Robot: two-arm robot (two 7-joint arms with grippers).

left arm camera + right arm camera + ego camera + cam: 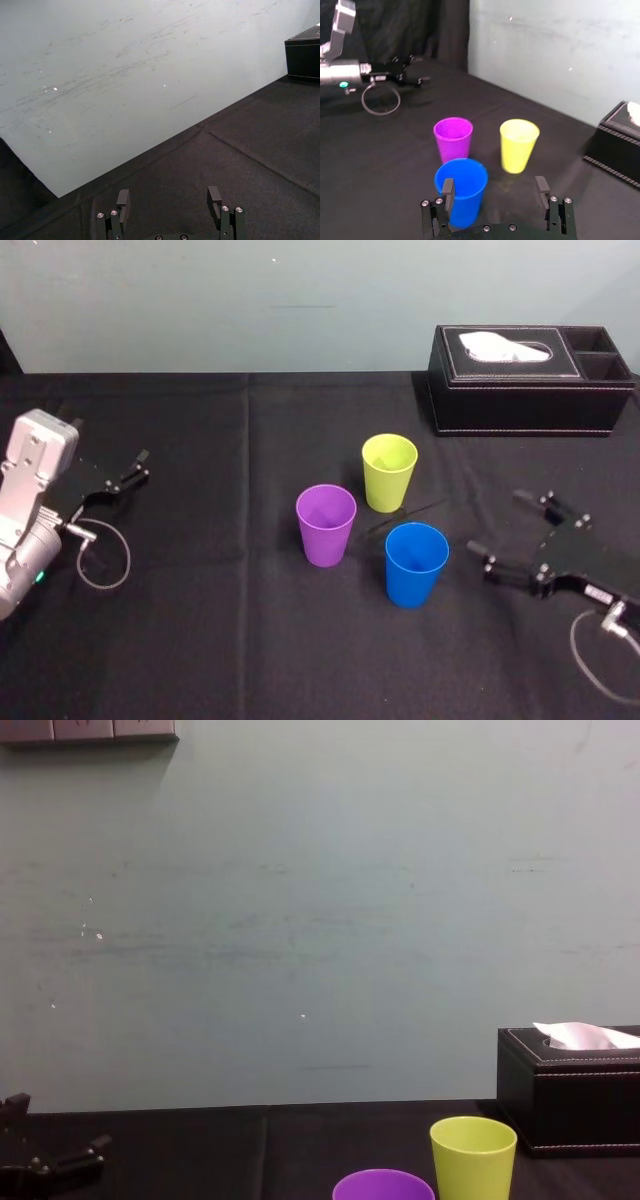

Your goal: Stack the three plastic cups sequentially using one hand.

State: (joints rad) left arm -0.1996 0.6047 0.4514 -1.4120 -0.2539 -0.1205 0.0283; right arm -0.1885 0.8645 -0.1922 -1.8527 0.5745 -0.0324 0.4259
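Three smooth tapered plastic cups stand upright on the black cloth-covered table, mouths up, each on its own spot and none nested in another. The purple plastic cup is the leftmost one. The yellow-green plastic cup stands a bit farther back and to its right, and the blue plastic cup is closest to the robot and farthest right. They're grouped close together but with gaps between them, so no cup touches another.

The right gripper is just to the right of the blue cup, well above the cloth, with its black jointed fingers spread wide and nothing held between them. It's near the blue cup but not touching it. From the right wrist view, the blue cup is right in front of the fingers, lined up more with one finger than with the middle of the gap, and the purple and yellow-green cups stand behind it.

The left gripper is way over at the left side of the table, well apart from the cups. Its fingers are also spread apart and holding nothing, and a thin looped cable lies beside its arm.

The black stitched rectangular tissue box stands at the far right rear of the table with a white tissue poking out the top, well behind the cups.
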